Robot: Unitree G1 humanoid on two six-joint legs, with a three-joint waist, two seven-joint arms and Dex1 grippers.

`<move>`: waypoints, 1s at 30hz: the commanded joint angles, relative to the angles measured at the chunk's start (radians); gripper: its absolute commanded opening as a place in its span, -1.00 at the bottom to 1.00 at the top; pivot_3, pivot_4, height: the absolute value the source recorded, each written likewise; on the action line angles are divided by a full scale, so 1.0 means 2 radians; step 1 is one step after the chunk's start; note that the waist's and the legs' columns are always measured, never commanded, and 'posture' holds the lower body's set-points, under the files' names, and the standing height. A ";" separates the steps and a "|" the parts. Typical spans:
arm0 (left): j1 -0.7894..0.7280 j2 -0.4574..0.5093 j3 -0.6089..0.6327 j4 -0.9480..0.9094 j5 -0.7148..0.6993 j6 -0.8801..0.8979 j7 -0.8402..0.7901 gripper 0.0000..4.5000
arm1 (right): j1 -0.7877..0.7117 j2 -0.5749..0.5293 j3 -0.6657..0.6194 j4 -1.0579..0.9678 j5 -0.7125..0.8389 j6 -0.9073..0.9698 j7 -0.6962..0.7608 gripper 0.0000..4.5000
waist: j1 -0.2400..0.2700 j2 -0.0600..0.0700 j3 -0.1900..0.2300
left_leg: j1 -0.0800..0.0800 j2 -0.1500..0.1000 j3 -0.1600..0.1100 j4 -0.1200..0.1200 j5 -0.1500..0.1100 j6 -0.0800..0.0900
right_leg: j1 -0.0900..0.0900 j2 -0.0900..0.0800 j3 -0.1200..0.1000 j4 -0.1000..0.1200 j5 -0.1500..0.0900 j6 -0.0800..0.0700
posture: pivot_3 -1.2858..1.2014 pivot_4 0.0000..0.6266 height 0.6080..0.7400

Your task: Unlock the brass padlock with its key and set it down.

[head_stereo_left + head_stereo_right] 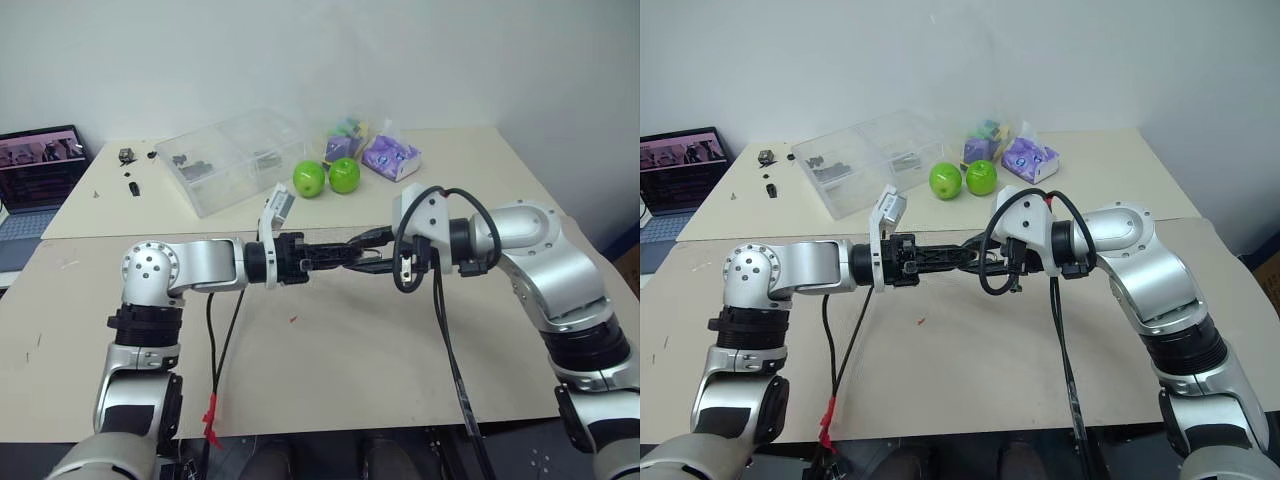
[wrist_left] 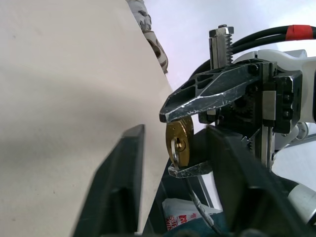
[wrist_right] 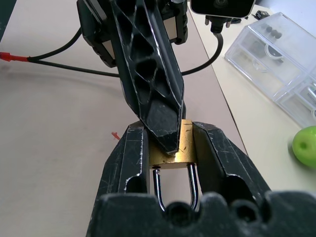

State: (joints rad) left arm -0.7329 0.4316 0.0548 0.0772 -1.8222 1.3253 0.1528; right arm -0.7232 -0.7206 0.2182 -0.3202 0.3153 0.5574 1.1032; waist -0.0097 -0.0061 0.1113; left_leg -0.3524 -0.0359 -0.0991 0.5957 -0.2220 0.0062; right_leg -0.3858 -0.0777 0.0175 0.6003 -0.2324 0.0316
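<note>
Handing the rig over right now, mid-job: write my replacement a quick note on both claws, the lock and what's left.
Right claw: shut on the small brass padlock with the silvery shackle, held above the beige table.
Left claw: fingers either side of the padlock's keyhole face; whether it is open or shut is unclear.
Key in the keyhole. Shackle legs still sit in the body.
Left: unlock it, then set it down.
</note>
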 commanded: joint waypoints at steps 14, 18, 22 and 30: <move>-0.001 0.024 -0.022 -0.010 -0.017 -0.027 -0.016 -0.98 | -0.012 -0.002 -0.012 -0.020 0.005 0.001 -0.008 -0.60 | 0.000 0.000 0.000 | 0.000 0.000 0.000 0.000 0.000 0.000 | 0.000 0.000 0.000 0.000 0.000 0.000 | 0.03 -0.52 1.00; -0.001 0.025 -0.023 -0.010 -0.018 -0.030 -0.016 -0.98 | -0.014 -0.001 -0.011 -0.018 0.006 0.002 -0.007 -0.60 | 0.000 0.000 0.000 | 0.000 0.000 0.000 0.000 0.000 0.000 | 0.000 0.000 0.000 -0.001 0.000 0.000 | 0.03 -0.52 1.00; -0.001 0.026 -0.024 -0.010 -0.019 -0.033 -0.015 -0.98 | -0.015 0.000 -0.011 -0.018 0.010 0.008 -0.006 -0.60 | 0.000 0.000 0.000 | 0.000 0.000 0.000 0.000 0.000 0.000 | 0.000 0.000 0.000 -0.001 0.000 0.000 | 0.03 -0.52 1.00; -0.001 0.029 -0.027 -0.010 -0.019 -0.036 -0.015 -0.98 | -0.004 -0.008 -0.012 -0.020 0.007 0.012 -0.009 0.70 | 0.000 0.000 0.000 | 0.000 0.000 0.000 0.000 0.000 0.000 | 0.000 0.000 0.000 -0.001 0.000 0.000 | 0.03 -0.52 1.00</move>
State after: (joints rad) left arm -0.7301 0.4785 -0.0038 0.0781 -1.8472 1.2684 0.1300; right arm -0.7308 -0.7230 0.2169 -0.3281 0.3294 0.5848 1.0906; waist -0.0099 -0.0060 0.1112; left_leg -0.3525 -0.0360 -0.0991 0.5953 -0.2220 0.0062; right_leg -0.3858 -0.0777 0.0175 0.5989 -0.2324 0.0315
